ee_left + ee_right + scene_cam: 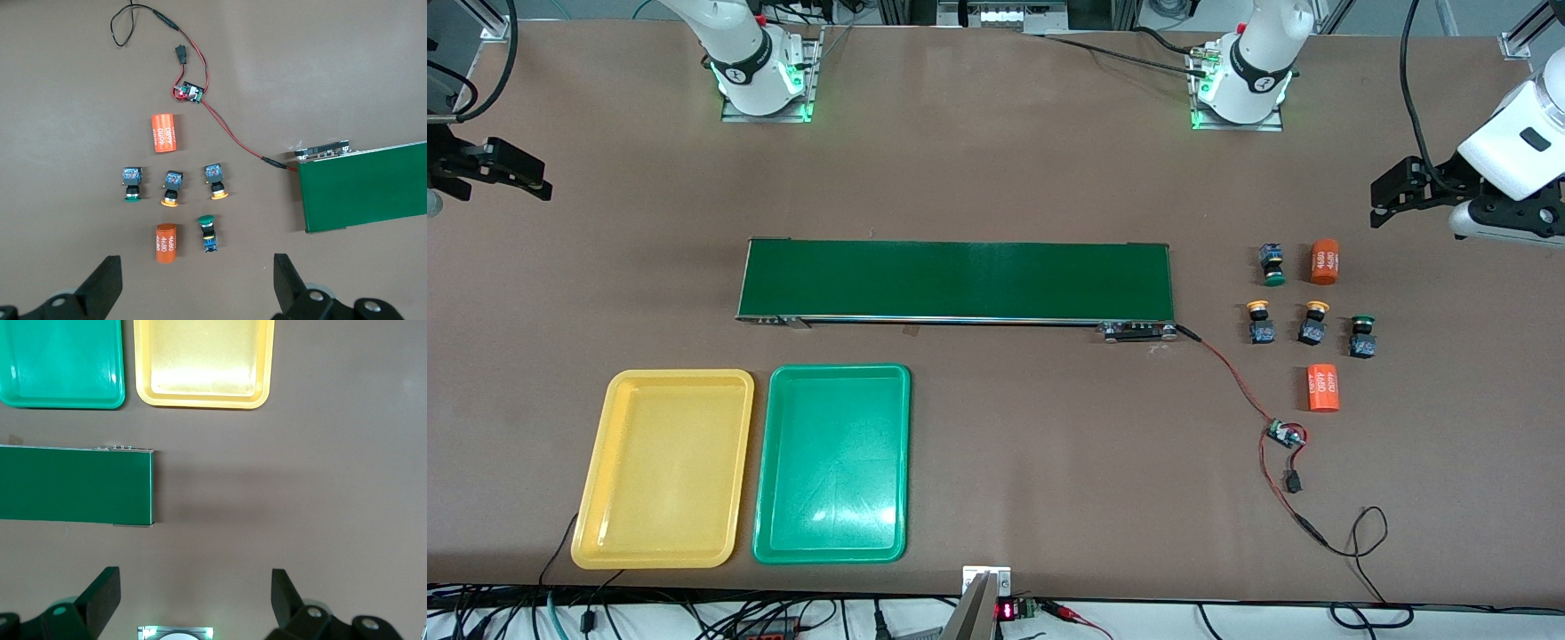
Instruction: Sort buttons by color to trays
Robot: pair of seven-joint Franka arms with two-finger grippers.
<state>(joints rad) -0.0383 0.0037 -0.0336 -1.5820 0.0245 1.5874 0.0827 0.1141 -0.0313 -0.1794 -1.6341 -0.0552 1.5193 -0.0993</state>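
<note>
orange plastic cylinder [166, 243] beside a green-capped button, toward the left arm's end of the table: white "4680", printed twice | second orange plastic cylinder [164, 133] nearer the front edge of the table: white digits, too blurred to read | small red-lit display [1005, 611] at the table's front edge: digits unreadable

A long dark-green belt [956, 281] lies across the middle of the brown surface [996, 160]. From the belt's end toward the left arm's side, a thin red and black cable [1232, 378] runs to a small circuit board [1284, 435] and ends in a loop closer to the front camera. Two orange cylinders with white numbers lie on their sides toward that same end: one [1325, 261] farther from the front camera, the other [1323, 388] nearer to it.
</note>
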